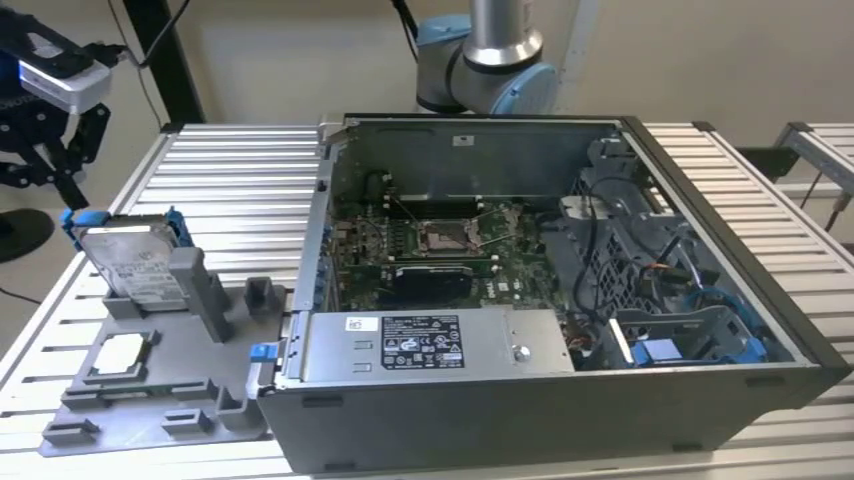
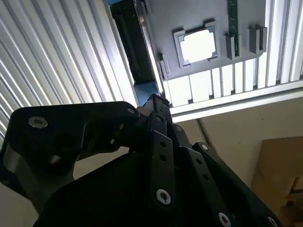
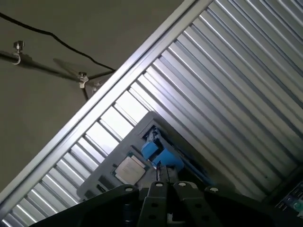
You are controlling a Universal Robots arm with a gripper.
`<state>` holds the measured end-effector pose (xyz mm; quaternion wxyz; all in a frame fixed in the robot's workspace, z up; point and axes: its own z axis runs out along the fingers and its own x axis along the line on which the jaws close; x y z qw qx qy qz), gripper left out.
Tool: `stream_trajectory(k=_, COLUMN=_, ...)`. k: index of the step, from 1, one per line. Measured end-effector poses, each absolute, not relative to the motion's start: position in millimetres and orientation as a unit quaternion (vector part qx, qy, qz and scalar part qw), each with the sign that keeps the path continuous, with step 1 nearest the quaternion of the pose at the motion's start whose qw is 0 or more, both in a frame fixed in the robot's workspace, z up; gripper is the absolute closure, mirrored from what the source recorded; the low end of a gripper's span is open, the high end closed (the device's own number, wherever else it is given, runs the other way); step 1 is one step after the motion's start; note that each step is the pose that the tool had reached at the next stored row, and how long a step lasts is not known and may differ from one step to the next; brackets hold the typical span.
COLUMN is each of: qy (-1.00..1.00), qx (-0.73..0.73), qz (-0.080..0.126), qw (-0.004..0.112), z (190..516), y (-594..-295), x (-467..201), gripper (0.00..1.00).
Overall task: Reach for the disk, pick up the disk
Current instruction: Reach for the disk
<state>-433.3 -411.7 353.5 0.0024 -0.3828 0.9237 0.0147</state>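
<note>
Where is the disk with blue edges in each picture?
Exterior view: the disk stands upright in the gray tray at the exterior view's left.
Second wrist view: the disk is edge-on, blue end showing, near the chip.
First wrist view: the disk is edge-on, beside the chip.
Shared landmark: the square chip in the tray.

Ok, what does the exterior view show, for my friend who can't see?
The robot's black hand hangs just above the disk, standing on edge in a gray holder. An open computer case sits beside it on a slatted table.
</note>
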Motion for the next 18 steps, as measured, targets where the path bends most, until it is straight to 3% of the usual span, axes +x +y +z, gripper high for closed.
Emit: stream_trajectory(k=18, qy=0.849, qx=-0.529, qz=0.005, qw=0.004, z=353.5, y=-411.7, x=-433.2, gripper=1.00)
